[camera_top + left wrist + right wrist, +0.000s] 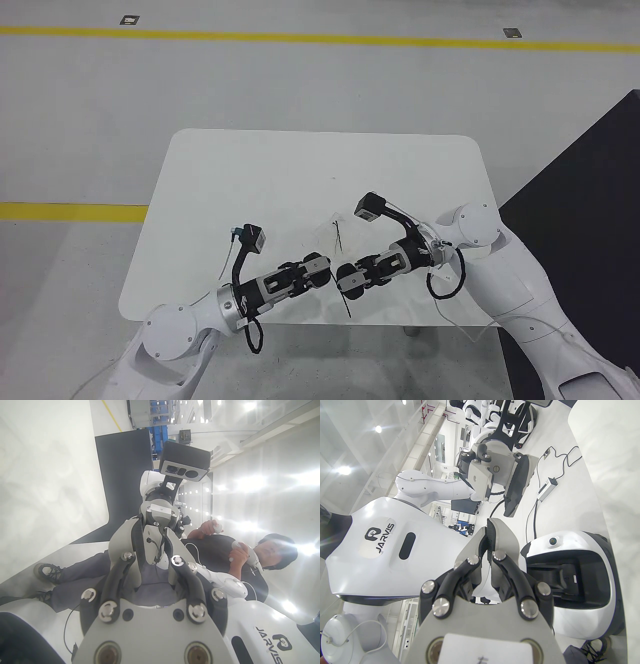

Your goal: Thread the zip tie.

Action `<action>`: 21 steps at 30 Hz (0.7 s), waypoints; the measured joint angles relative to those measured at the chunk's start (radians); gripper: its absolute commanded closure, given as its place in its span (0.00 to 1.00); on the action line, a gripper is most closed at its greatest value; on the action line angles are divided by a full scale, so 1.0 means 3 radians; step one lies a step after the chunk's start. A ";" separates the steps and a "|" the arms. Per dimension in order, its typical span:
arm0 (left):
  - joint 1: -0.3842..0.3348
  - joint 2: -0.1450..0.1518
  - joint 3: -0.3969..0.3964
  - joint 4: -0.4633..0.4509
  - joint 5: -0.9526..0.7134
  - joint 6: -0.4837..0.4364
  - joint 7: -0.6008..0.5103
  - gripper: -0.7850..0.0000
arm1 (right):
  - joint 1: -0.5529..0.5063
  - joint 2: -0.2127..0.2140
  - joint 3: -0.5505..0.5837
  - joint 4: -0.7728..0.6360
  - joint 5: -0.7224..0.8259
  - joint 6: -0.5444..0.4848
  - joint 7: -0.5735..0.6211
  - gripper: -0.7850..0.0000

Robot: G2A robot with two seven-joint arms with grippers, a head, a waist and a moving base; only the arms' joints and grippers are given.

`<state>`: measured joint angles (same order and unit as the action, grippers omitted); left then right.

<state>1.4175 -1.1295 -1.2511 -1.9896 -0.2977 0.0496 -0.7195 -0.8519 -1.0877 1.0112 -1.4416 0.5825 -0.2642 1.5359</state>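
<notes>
Where the two arms meet above the near half of the white surface point(250, 170), the right gripper point(487, 536) has its fingers point(506, 542) clenched on a thin dark zip tie point(347, 307). The tie passes through the pinch and sticks out on both sides of these fingers. One end points toward the far side of the surface and the other toward its near edge. In the right wrist view a fine line runs down the slit between the two pressed fingers. The left gripper point(322, 265) is just beside the right fingers, tip facing tip, with a narrow gap between the two. Its fingers point(123, 542) are released and spread apart, and in the left wrist view the right gripper appears between them. Whether the tie reaches in between the left fingers cannot be told. Both grippers are above the surface, not on it.
</notes>
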 measured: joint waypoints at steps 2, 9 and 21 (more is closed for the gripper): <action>0.0006 0.0002 0.0008 -0.0015 0.0011 0.0008 -0.0004 0.83 | 0.0000 0.0000 0.0000 0.0000 0.0000 0.0000 0.0000 1.00; 0.0018 0.0008 0.0014 -0.0034 0.0020 0.0019 -0.0006 0.84 | 0.0000 0.0000 0.0000 0.0000 0.0000 0.0000 0.0000 1.00; 0.0012 0.0015 0.0029 -0.0037 0.0029 0.0012 -0.0001 0.89 | 0.0000 0.0000 0.0000 0.0000 0.0000 0.0000 0.0000 1.00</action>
<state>1.4210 -1.1249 -1.2425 -2.0007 -0.2891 0.0533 -0.7198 -0.8519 -1.0877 1.0112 -1.4416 0.5825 -0.2642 1.5359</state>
